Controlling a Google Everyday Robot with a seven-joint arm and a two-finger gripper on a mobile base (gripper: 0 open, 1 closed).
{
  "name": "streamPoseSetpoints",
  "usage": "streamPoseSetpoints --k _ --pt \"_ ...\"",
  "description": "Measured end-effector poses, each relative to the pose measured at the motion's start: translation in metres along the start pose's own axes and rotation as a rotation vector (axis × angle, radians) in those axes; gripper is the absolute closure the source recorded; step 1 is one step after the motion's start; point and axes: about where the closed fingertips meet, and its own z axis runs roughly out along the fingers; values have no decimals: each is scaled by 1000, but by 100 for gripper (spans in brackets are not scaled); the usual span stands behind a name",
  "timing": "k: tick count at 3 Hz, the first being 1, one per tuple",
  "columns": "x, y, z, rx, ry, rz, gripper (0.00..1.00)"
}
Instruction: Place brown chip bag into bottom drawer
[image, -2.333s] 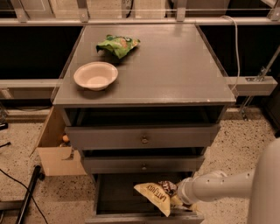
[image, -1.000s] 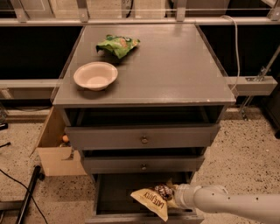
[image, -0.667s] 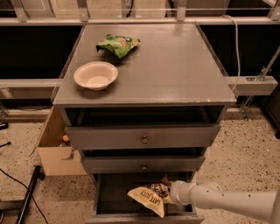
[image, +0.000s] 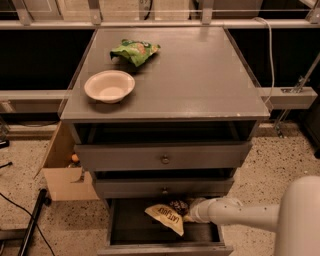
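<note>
The brown chip bag (image: 166, 217) hangs inside the open bottom drawer (image: 150, 236), its pale yellow end pointing left and down over the drawer floor. My gripper (image: 183, 210) reaches in from the right on a white arm and is shut on the bag's dark right end, just under the middle drawer's front. The bag looks held a little above the drawer floor; I cannot tell whether its lower tip touches.
Two shallower drawers with round knobs (image: 163, 159) sit above, slightly pulled out. On the cabinet top are a white bowl (image: 109, 86) and a green chip bag (image: 135, 51). A cardboard box (image: 62, 172) stands left of the cabinet. A black cable and bar lie on the floor at left.
My arm has pushed further left into the bottom drawer, carrying the brown chip bag leftward and slightly deeper under the middle drawer. Nothing on the cabinet top moved.
</note>
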Motion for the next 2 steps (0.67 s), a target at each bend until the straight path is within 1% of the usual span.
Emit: streamPoseSetpoints --k 1,2 --pt "17 -21 28 13 47 46 100" --pt "19 -24 30 15 55 43 100"
